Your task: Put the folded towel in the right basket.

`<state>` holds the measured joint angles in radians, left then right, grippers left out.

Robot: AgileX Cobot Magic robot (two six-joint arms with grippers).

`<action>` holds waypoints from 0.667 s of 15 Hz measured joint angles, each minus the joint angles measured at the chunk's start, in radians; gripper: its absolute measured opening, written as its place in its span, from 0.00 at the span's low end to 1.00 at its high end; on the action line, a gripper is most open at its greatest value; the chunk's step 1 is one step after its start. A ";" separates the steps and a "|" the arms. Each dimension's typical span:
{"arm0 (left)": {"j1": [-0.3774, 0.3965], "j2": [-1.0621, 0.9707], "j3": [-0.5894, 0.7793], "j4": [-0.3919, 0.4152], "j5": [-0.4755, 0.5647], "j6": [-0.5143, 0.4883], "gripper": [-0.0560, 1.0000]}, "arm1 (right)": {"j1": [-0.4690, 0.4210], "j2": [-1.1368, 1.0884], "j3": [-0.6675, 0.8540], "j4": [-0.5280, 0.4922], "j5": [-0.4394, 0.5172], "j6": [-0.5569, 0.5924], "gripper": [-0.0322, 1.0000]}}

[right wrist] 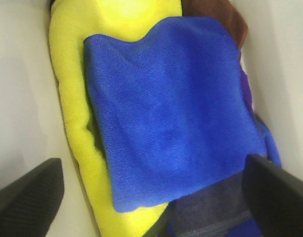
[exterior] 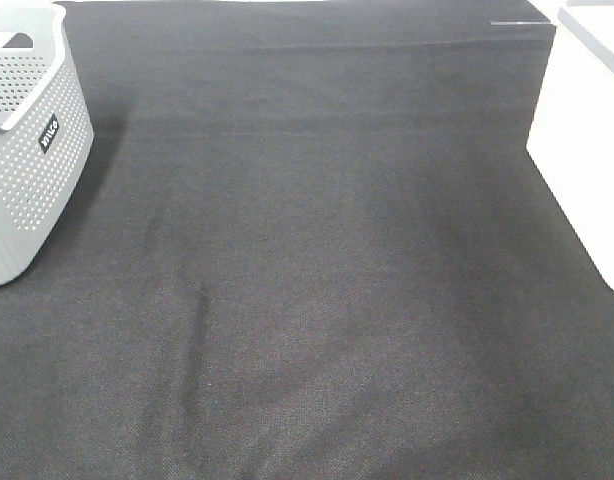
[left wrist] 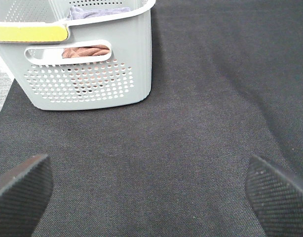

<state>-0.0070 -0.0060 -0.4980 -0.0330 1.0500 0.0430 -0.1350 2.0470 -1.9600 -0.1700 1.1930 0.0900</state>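
A black cloth (exterior: 317, 280) covers the whole table. At its left edge stands a grey basket (exterior: 27, 170) with dotted holes in its walls; at the right edge stands a white basket (exterior: 587, 150), partly cut off by the picture's edge. Neither arm shows in the high view.

The right wrist camera looks down between white walls. The folded blue towel (right wrist: 171, 123) lies flat there, on top of a yellow towel (right wrist: 72, 98). A brown towel (right wrist: 215, 15) and a dark grey towel (right wrist: 210, 212) show at its edges.

The right gripper (right wrist: 154, 197) hangs above the blue towel, jaws spread wide and holding nothing. The left gripper (left wrist: 151, 192) is above bare cloth near the grey basket, jaws also spread wide and empty.
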 joint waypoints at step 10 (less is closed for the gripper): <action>0.000 0.000 0.000 0.000 0.000 0.000 0.99 | 0.001 -0.232 0.000 0.227 0.019 -0.072 0.95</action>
<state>-0.0070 -0.0060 -0.4980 -0.0330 1.0500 0.0430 -0.1340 1.8150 -1.9600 0.0570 1.2120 0.0180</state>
